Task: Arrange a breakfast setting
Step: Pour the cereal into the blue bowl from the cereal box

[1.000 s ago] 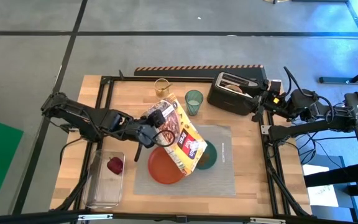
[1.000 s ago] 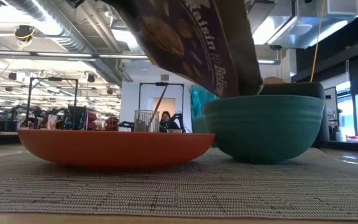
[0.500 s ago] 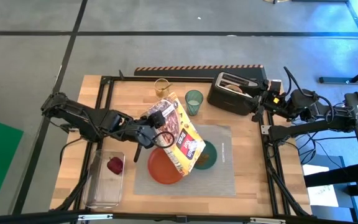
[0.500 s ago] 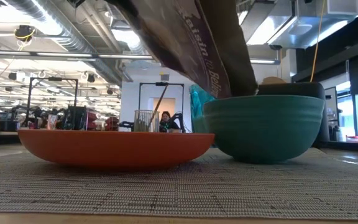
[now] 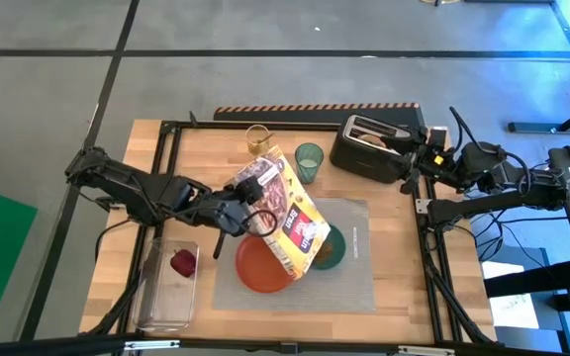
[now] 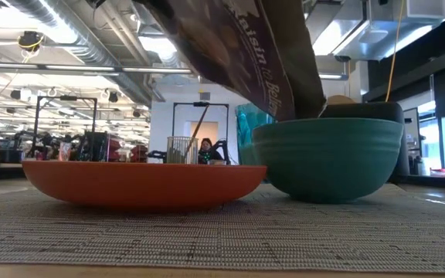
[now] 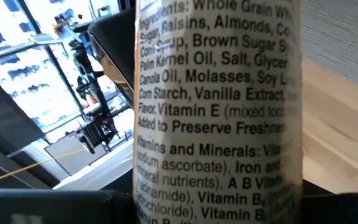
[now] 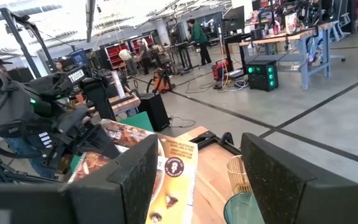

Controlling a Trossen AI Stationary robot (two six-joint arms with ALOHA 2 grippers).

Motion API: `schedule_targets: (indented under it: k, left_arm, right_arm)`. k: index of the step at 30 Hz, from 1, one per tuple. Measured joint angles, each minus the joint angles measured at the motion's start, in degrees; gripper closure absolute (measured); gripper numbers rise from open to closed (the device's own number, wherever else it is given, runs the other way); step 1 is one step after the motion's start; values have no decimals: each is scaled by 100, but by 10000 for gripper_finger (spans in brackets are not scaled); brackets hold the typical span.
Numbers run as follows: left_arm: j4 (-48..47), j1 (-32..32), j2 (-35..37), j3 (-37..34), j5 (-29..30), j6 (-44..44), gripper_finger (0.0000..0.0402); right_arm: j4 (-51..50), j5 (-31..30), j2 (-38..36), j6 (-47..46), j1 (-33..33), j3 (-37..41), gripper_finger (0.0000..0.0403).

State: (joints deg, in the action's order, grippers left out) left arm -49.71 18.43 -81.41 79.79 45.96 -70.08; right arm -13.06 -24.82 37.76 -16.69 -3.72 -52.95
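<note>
My left gripper (image 5: pixel 248 204) is shut on the purple cereal box (image 5: pixel 287 213), which is tilted with its lower end over the teal bowl (image 5: pixel 329 247). The bowl and the orange plate (image 5: pixel 257 267) rest on the grey placemat (image 5: pixel 354 277); in the low view the box (image 6: pixel 246 54) dips behind the bowl's rim (image 6: pixel 327 123). The green cup (image 5: pixel 309 160) stands beyond the mat. The dark red fruit (image 5: pixel 182 262) lies in a clear tub. My right gripper (image 5: pixel 414 164) is open and empty beside the toaster. I cannot see the spoon or the ring. My left gripper pinches the cereal box near its upper end (image 5: pixel 257 194), coming at a slant from the table's left. The box's narrow printed side panel (image 7: pixel 216 112) faces the wrist camera and hides the fingers. The box is lifted clear and slopes down toward the bowl.
A black toaster (image 5: pixel 372 146) stands at the far right of the table. A clear glass (image 5: pixel 257 136) stands near the far edge. The clear tub (image 5: pixel 171 287) sits at the near left. People and benches show in the room behind.
My left gripper has kept its hold and tipped the cereal box a little steeper. The box's lower end has swung slightly toward the plate and back over the bowl. Plate, bowl and cup have stayed put.
</note>
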Motion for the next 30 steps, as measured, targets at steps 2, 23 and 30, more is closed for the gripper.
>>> schedule_targets:
  k: [2, 23, 30]
  left_arm:
    - [24, 50, 0, 0, 5, -4, 257]
    - [-162, 137, -2, -4, -49, 374, 257]
    - [-102, 145, -2, -4, 61, 175, 257]
  right_arm:
    - [-12, 0, 0, 0, 1, 2, 182]
    - [-11, 0, -2, 0, 1, 0, 182]
    - [-13, 0, 0, 2, 1, 2, 182]
